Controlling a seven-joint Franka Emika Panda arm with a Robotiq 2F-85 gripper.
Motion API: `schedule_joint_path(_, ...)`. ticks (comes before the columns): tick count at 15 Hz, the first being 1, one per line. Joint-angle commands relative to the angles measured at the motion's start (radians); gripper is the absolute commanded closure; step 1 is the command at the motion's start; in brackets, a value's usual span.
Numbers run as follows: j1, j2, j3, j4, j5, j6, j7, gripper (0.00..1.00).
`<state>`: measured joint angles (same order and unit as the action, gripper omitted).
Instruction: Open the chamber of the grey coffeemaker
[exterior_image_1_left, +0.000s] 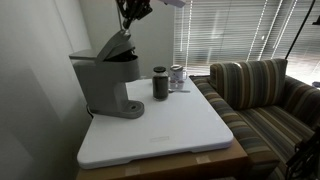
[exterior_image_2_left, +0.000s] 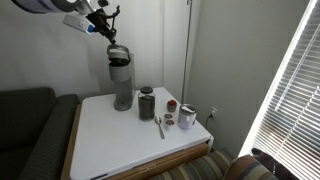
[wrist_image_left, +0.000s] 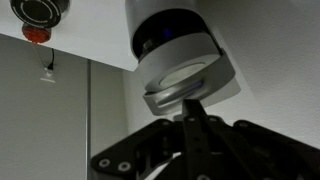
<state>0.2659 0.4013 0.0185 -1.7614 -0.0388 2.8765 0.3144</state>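
Note:
The grey coffeemaker (exterior_image_1_left: 105, 85) stands at the back of the white table; it shows in both exterior views (exterior_image_2_left: 122, 82). Its chamber lid (exterior_image_1_left: 119, 43) is tilted up, raised at the front (exterior_image_2_left: 118, 52). My gripper (exterior_image_1_left: 134, 12) touches the top edge of the raised lid. In the wrist view, which stands upside down, the fingers (wrist_image_left: 188, 120) lie together, shut and empty, pointing at the coffeemaker's head (wrist_image_left: 182, 72).
A white cylindrical canister (exterior_image_1_left: 160, 83) and a glass jar (exterior_image_1_left: 177, 76) stand beside the machine. An exterior view shows a spoon (exterior_image_2_left: 160, 127) and small red items (exterior_image_2_left: 171, 105) on the table (exterior_image_2_left: 110, 140). A striped couch (exterior_image_1_left: 265, 95) stands beside the table.

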Motion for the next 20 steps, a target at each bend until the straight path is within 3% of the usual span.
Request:
schedule_joint_path(1,-0.011,0.024,0.007,0.049,0.004,-0.017,-0.032,1.00)
schedule_joint_path(16,0.005,-0.024,-0.022,0.020,-0.019,-0.022,-0.010,1.00)
schedule_joint_path(17,-0.009,-0.033,-0.004,0.014,-0.005,-0.033,-0.035,0.74)
schedule_joint_path(18,-0.015,-0.045,0.003,0.006,0.000,-0.044,-0.043,0.72)
schedule_joint_path(20,-0.016,-0.082,0.003,-0.021,-0.004,-0.064,-0.048,0.59)
